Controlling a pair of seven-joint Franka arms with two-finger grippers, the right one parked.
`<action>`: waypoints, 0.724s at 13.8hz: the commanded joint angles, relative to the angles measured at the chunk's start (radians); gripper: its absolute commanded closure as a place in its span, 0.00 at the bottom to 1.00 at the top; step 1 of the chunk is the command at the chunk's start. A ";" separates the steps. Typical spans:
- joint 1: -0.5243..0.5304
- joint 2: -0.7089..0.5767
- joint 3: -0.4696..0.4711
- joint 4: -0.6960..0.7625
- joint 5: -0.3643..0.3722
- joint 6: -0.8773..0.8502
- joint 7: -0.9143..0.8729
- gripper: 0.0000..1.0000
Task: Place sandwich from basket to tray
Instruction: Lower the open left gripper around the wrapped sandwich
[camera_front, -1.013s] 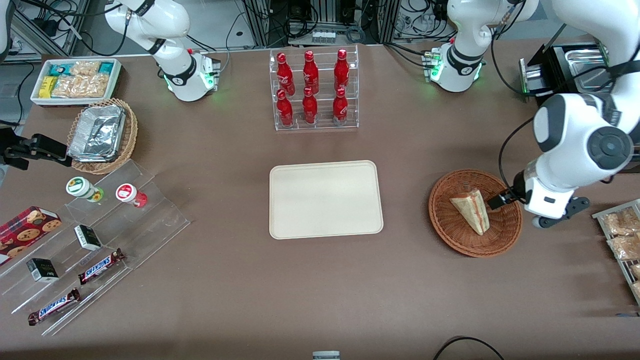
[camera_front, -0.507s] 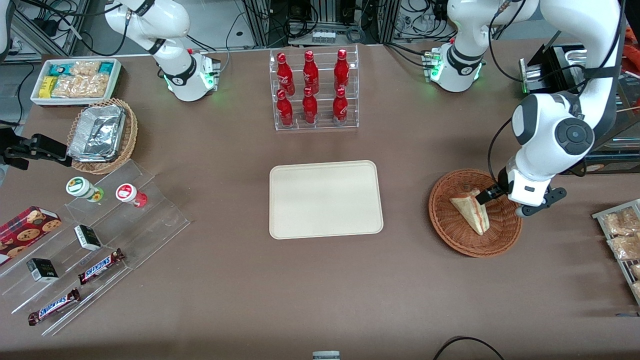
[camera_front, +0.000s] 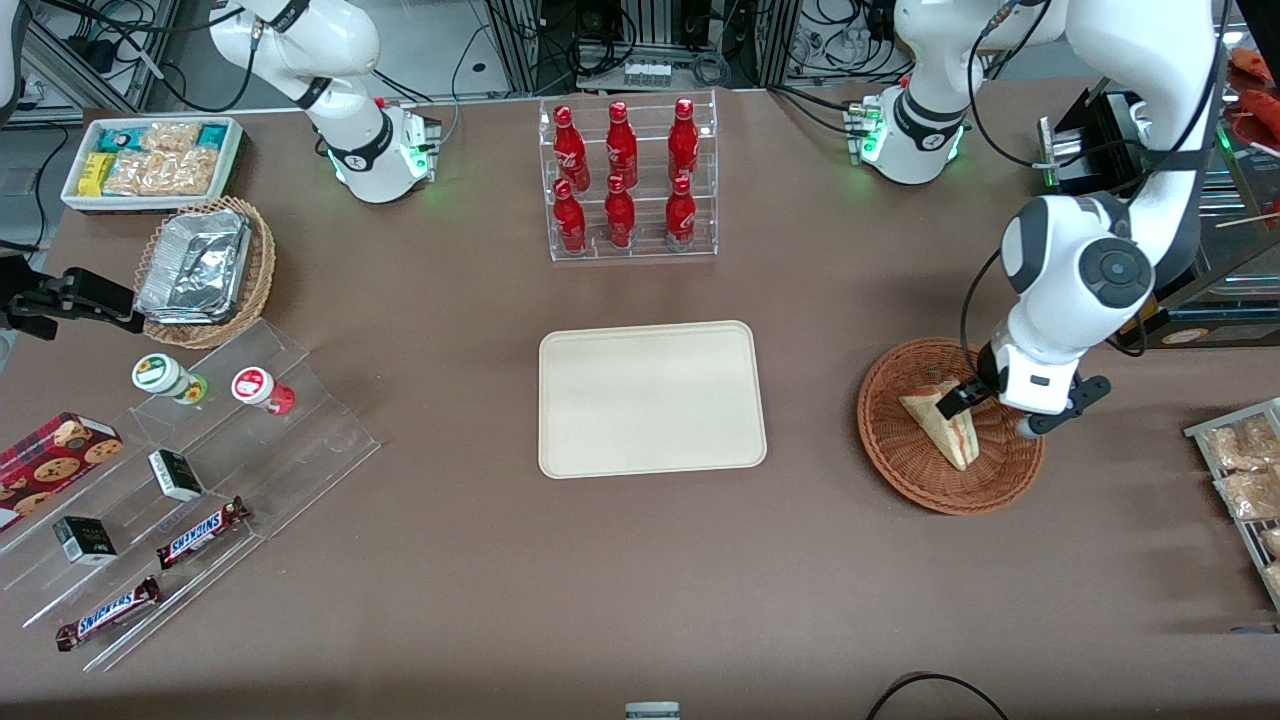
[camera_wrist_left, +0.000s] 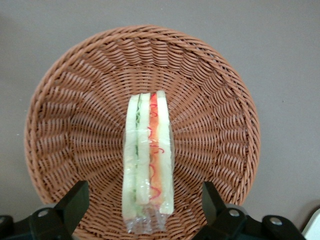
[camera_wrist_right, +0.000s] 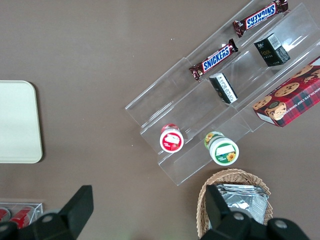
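The sandwich (camera_front: 942, 425) lies in the round reddish-brown basket (camera_front: 890, 470), a wrapped wedge with its pink-red and green filling stripe facing up. In the left wrist view the sandwich (camera_wrist_left: 148, 160) runs up and down the middle of the basket (camera_wrist_left: 75, 125). My left gripper (camera_front: 955, 397) hangs open just above the basket, over the sandwich's wider end. Its black fingers (camera_wrist_left: 75, 197) stand apart on either side of the sandwich's end, and the gripper (camera_wrist_left: 144, 200) touches nothing. The cream tray (camera_front: 650, 400) sits bare at the table's middle, beside the basket toward the parked arm's end; its edge also shows as the tray (camera_wrist_right: 17, 122).
A clear rack of red bottles (camera_front: 628, 180) stands farther from the front camera than the tray. A rack of snack packets (camera_front: 1245, 480) lies at the working arm's end. Toward the parked arm's end are an acrylic snack display (camera_front: 180, 480), a tan foil basket (camera_front: 205, 270) and a white bin (camera_front: 150, 160).
My left arm has lowered the open gripper toward the sandwich's wide end. The sandwich has not moved.
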 joint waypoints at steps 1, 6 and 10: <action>-0.009 0.017 0.003 -0.008 0.011 0.034 -0.026 0.00; -0.009 0.037 0.003 -0.036 0.015 0.075 -0.008 0.00; -0.007 0.043 0.003 -0.057 0.018 0.088 0.037 0.00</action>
